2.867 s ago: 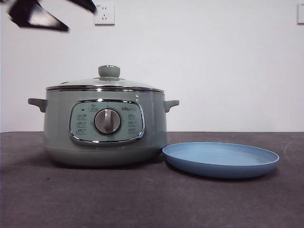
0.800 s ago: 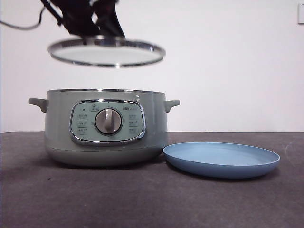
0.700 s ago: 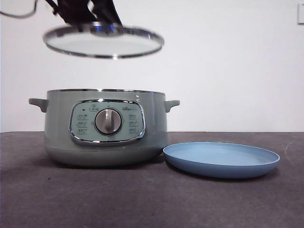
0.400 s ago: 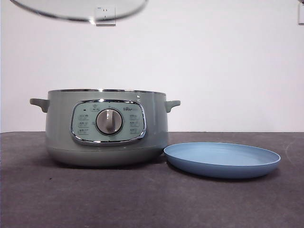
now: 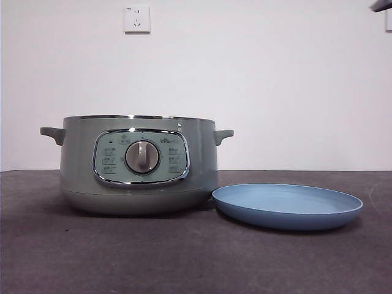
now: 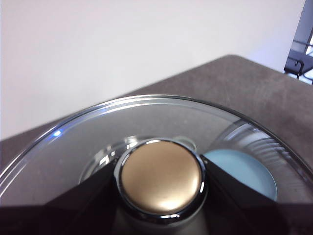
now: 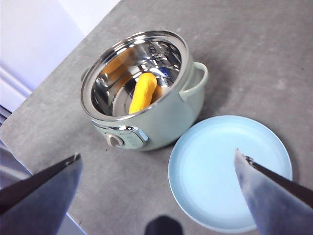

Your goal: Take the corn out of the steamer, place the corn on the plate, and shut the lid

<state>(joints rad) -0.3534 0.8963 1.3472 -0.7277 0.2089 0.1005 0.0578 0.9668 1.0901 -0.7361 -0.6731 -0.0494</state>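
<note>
Your right gripper (image 7: 156, 196) hangs high above the table, jaws spread wide; the corn (image 7: 143, 92) lies inside the open steamer (image 7: 146, 93), below and ahead, its long axis apparently running roughly square to the line from jaw to jaw. The left gripper (image 6: 161, 196) clamps the lid (image 6: 146, 142) by its knob, the plate (image 7: 230, 171) bare

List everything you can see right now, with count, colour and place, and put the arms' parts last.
steamer: one, pale sage green with a steel bowl, on the dark table, open.
corn: one, yellow-orange, lying inside the steamer.
plate: one, light blue, on the table beside the steamer, nothing on it.
lid: one, clear glass with a chrome rim, held in the air, out of the front view.
table: one, dark grey-brown.
wall socket: one, white, on the wall behind the steamer.
left gripper: one, black, jaws shut on the lid's knob.
right gripper: one, black, jaws open, high above steamer and plate.
</note>
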